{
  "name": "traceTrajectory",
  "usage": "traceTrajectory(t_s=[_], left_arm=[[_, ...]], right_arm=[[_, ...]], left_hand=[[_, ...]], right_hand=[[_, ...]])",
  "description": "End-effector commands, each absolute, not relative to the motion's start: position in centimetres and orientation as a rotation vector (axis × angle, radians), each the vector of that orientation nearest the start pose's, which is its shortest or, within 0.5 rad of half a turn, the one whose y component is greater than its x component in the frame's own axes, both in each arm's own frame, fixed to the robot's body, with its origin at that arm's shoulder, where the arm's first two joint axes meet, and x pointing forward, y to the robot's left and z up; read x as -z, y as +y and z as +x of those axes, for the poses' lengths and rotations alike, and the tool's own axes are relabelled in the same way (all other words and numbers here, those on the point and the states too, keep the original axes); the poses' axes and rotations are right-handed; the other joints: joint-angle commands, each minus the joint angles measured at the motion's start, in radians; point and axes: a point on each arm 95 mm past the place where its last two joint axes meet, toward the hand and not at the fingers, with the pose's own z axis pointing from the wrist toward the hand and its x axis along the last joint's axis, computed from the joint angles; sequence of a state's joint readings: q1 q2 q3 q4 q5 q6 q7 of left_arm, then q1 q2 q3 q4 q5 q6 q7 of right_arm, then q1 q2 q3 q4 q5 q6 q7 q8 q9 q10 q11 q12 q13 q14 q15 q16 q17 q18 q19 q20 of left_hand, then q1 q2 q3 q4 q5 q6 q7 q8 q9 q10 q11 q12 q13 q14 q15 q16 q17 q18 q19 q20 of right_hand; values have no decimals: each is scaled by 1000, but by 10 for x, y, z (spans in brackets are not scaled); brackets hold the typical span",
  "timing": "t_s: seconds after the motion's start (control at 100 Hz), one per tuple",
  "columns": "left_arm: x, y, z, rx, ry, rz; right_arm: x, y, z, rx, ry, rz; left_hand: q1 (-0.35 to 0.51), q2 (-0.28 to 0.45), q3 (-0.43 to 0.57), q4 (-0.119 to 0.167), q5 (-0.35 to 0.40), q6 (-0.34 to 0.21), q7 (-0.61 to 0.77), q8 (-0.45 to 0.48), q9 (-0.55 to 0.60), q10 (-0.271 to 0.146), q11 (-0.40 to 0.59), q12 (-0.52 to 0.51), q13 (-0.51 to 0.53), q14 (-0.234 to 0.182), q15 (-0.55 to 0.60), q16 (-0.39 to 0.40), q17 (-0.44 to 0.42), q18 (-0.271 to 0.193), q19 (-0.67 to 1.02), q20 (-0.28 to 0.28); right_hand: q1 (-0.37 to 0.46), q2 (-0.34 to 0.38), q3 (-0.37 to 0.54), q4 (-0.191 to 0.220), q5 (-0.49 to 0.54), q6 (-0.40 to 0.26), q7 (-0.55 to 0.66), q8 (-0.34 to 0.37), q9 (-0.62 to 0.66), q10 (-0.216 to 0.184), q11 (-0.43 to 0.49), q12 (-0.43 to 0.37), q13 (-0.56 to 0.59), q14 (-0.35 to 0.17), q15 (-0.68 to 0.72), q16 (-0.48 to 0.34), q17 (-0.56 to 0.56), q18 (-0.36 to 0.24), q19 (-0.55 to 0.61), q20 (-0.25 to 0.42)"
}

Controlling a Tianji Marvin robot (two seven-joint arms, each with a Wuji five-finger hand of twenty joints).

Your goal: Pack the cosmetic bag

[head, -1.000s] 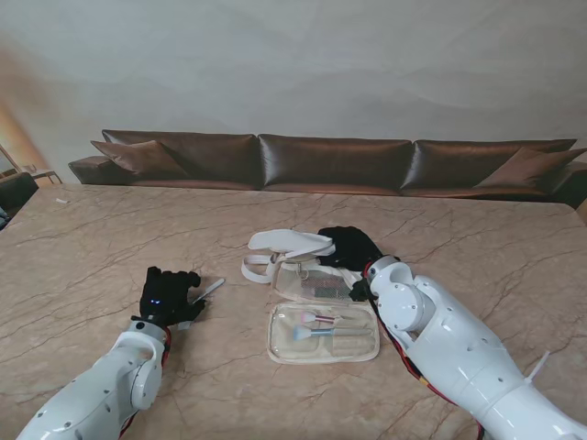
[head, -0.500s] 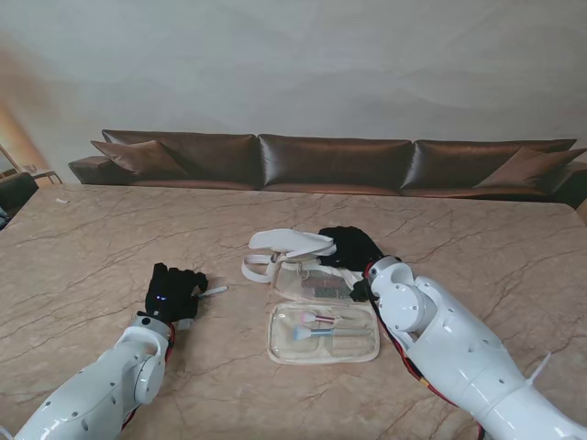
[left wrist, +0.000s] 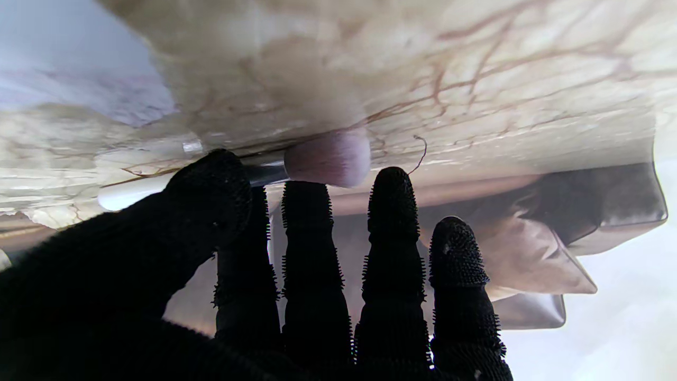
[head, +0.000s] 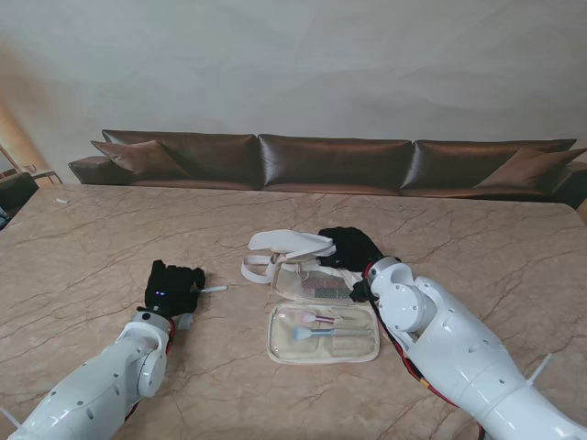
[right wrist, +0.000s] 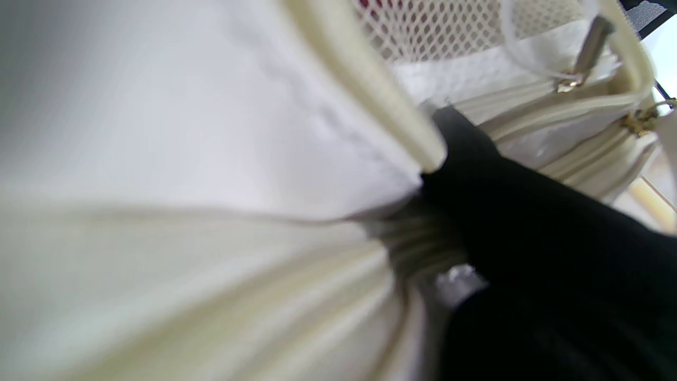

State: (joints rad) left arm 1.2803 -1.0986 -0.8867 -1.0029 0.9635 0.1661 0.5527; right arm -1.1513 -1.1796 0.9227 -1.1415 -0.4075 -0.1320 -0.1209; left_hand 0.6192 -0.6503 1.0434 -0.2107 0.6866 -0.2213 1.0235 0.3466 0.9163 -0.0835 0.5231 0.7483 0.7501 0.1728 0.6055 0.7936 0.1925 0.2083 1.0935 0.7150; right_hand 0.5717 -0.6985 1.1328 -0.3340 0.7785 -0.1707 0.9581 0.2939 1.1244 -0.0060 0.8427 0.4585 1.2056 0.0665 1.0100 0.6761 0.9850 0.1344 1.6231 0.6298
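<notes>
- Left hand (head: 173, 287) pinches a makeup brush (left wrist: 296, 165) between thumb and fingers, low over the marble table (head: 92, 247).
- Right hand (head: 348, 247) grips the open cosmetics bag (head: 316, 307) by its far rim, to my right.
- Judged step: grasping the brush; next, lay it inside.

The table (head: 477, 238) is polished veined marble with a soft sheen; the sofa (head: 335, 163) behind it looks like glossy brown leather. The cosmetics bag (head: 323, 316) is cream cloth with a net pocket (right wrist: 423, 24) and metal zip pulls (right wrist: 589, 42). Both hands wear matt black nubbed gloves; the makeup brush (left wrist: 317, 161) has soft bristles and a shiny ferrule.
</notes>
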Motion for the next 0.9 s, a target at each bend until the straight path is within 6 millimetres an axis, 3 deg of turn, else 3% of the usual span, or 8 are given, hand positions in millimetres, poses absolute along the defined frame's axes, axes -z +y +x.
traceTrajectory(t_s=[0.0,0.12,0.2,0.29,0.35,0.57,0.77,0.89], left_arm=[[444,58,422,1173,1408,-1078],[448,58,422,1165,1439,-1055],[450,59,422,1159,1473,-1022],[452,61,423,1152,1517,-976],[454,62,424,1154,1531,-964],[457,63,425,1177,1530,-954],[457,62,423,1213,1470,-1024],[452,61,422,1240,1448,-1025]], right_arm=[[342,46,490,2327,-1654,-2008],[343,47,491,2325,-1657,-2006],[342,47,491,2324,-1658,-2006],[342,48,491,2324,-1659,-2006],[342,48,491,2323,-1660,-2005],[343,49,491,2319,-1657,-2007],[344,49,491,2318,-1654,-2007],[344,49,491,2315,-1656,-2006]], left_hand=[[22,-90,-36,-56,173,-29,48,-35,74,-25,-17,17,25,-10,17,-5,6,27,29,-9],[29,-60,-2,-34,137,-24,96,-3,92,-12,-74,81,16,-4,22,3,-4,31,29,-13],[14,-58,56,-11,97,-8,79,143,83,6,-86,103,8,0,23,12,-8,30,26,-13],[16,-71,118,-17,68,-41,60,330,90,-5,-110,123,13,-10,28,13,2,18,30,-13],[2,-87,156,-13,62,-58,61,407,102,-15,-117,129,19,-17,33,15,12,5,35,-15],[-45,-94,199,-8,65,-45,43,484,216,4,-119,52,121,-46,66,9,86,-6,70,-16],[-47,-66,177,-33,41,-11,52,512,235,1,-27,190,134,-43,141,80,81,10,67,-21],[-35,-53,154,-43,33,-12,50,517,227,1,-13,212,125,-45,145,99,70,7,64,-17]], right_hand=[[73,80,81,22,51,-138,87,-10,32,-13,28,-4,111,-58,104,21,48,-17,104,12],[74,79,81,22,49,-136,87,-10,32,-14,27,-5,111,-58,103,21,48,-16,104,12],[73,79,81,22,51,-137,88,-9,32,-13,27,-4,111,-58,104,21,48,-15,104,12],[73,79,81,22,51,-137,88,-9,32,-13,27,-5,111,-58,104,21,48,-15,105,12],[72,89,76,21,52,-137,89,-9,31,-14,27,-5,111,-58,104,21,48,-16,105,13],[76,92,68,23,51,-136,88,-10,31,-14,27,-5,111,-57,104,21,49,-16,107,12],[75,91,68,24,49,-135,86,-11,32,-14,25,-7,111,-56,103,21,49,-16,107,12],[75,90,69,24,50,-134,86,-13,32,-13,25,-8,111,-56,103,21,49,-16,107,11]])
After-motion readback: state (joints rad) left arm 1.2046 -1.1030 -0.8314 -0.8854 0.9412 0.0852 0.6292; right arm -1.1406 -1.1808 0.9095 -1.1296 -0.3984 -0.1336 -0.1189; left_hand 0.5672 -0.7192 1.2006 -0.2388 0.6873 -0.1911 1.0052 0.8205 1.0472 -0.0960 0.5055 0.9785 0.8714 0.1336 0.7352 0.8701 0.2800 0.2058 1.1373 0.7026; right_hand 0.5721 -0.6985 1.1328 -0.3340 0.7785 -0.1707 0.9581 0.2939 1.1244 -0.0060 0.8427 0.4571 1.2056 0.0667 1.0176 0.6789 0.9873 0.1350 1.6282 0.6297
